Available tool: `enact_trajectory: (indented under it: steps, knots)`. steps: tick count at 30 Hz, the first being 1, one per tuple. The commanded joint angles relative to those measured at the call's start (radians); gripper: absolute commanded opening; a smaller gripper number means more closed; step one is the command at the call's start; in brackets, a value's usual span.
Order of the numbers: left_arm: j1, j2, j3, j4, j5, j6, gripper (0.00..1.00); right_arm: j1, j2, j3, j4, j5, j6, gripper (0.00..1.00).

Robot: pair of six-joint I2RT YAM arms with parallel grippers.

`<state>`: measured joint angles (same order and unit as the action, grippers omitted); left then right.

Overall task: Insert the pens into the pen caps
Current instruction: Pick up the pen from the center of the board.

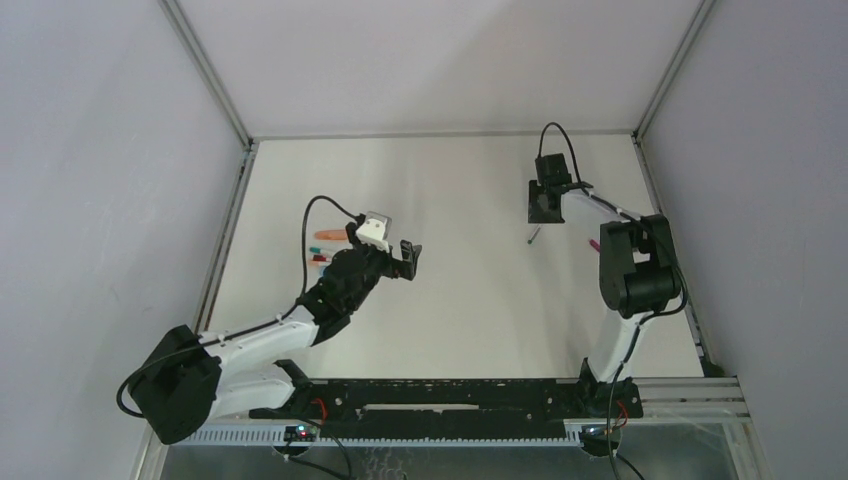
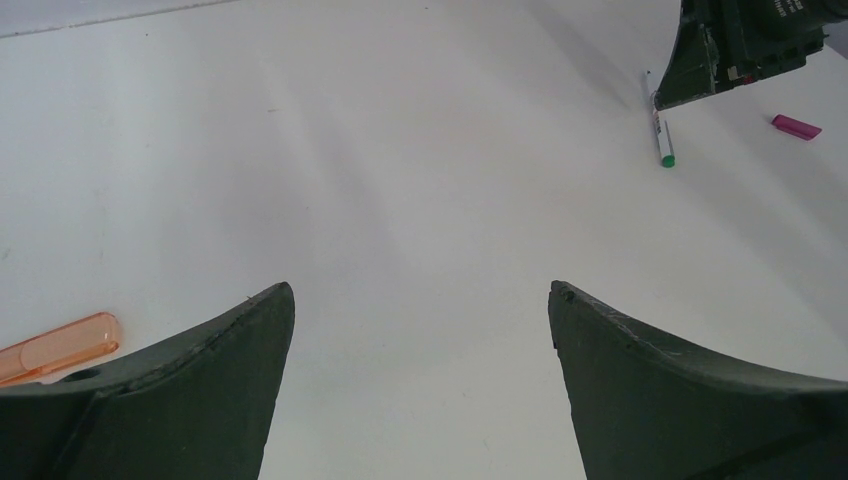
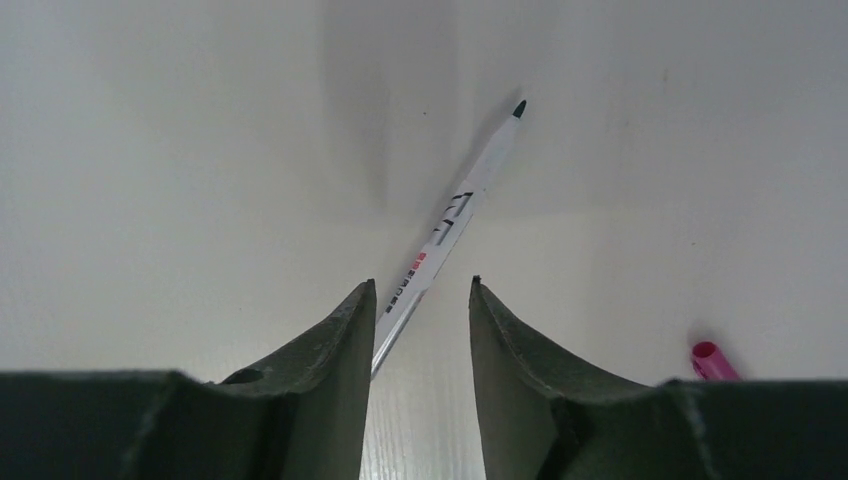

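Observation:
A white pen (image 3: 462, 208) with a dark teal tip lies on the table, its rear end running in between the fingers of my right gripper (image 3: 421, 282). Those jaws stand partly apart around the barrel, which rests against the left finger (image 3: 340, 340) with a gap on the other side. From above, the pen (image 1: 533, 237) pokes out below that gripper (image 1: 540, 215). A magenta pen cap (image 3: 712, 360) lies just to its right. My left gripper (image 2: 420, 285) hangs wide open over bare table, an orange object beside its left finger.
Red and teal bits (image 1: 320, 258) lie by the orange object (image 1: 328, 235) near the left rail (image 1: 228, 240). The magenta cap (image 1: 597, 245) sits close to the right arm's elbow (image 1: 640, 270). Grey walls enclose the table on three sides.

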<state>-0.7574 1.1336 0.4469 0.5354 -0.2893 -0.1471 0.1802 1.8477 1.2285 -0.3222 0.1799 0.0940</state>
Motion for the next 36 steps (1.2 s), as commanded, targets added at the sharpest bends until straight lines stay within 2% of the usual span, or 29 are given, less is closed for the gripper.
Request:
enact_trajectory:
  steps: [1,4,16,19,22,26,31,34,36]
  knots:
    - [-0.009,0.006,0.046,0.006,-0.007,0.025,1.0,-0.02,0.037,0.058,-0.069,-0.059,0.038,0.43]
    - [-0.008,0.008,0.047,0.004,-0.009,0.024,1.0,-0.031,0.066,0.085,-0.104,-0.105,0.034,0.36]
    - [-0.008,0.003,0.044,0.001,-0.014,0.024,1.0,-0.044,0.134,0.115,-0.188,-0.154,0.021,0.35]
    - [-0.008,-0.006,0.037,0.003,-0.016,0.022,1.0,-0.043,0.137,0.113,-0.206,-0.17,0.008,0.24]
    - [-0.008,-0.033,0.019,0.019,-0.016,0.017,1.0,-0.042,0.136,0.11,-0.223,-0.204,-0.014,0.09]
    - [-0.008,-0.106,-0.04,0.076,0.013,-0.043,1.0,-0.045,0.123,0.105,-0.243,-0.239,-0.088,0.03]
    - [-0.004,-0.188,-0.092,0.136,0.054,-0.171,1.0,-0.078,0.054,0.098,-0.311,-0.422,-0.263,0.0]
    - [-0.002,-0.22,-0.109,0.164,0.166,-0.247,1.0,-0.122,-0.035,0.075,-0.326,-0.568,-0.324,0.0]
    - [-0.002,-0.218,-0.136,0.241,0.248,-0.33,1.0,-0.15,-0.107,0.05,-0.319,-0.666,-0.341,0.0]
